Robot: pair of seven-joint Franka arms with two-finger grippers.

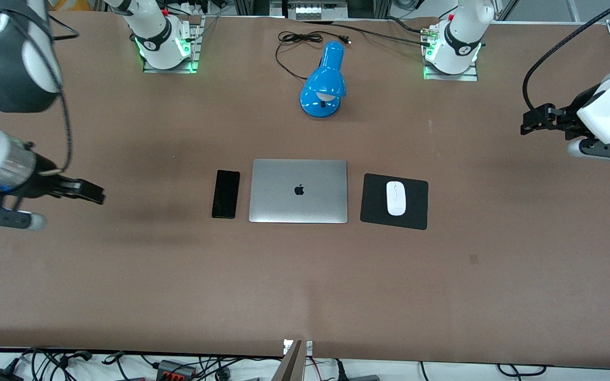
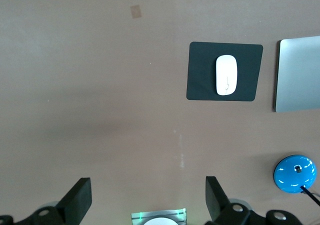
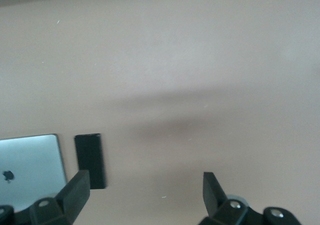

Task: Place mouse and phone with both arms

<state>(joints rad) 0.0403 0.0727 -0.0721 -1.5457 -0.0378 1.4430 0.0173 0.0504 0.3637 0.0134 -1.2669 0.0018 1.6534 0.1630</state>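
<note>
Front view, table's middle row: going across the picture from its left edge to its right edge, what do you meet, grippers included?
right gripper → phone → laptop → mouse pad with the mouse on it → left gripper.

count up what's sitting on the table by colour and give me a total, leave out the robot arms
Black: 2, the phone and the mouse pad
White: 1, the mouse, on the pad
Silver: 1, the closed laptop
Blue: 1, the desk lamp
Total: 5
</note>
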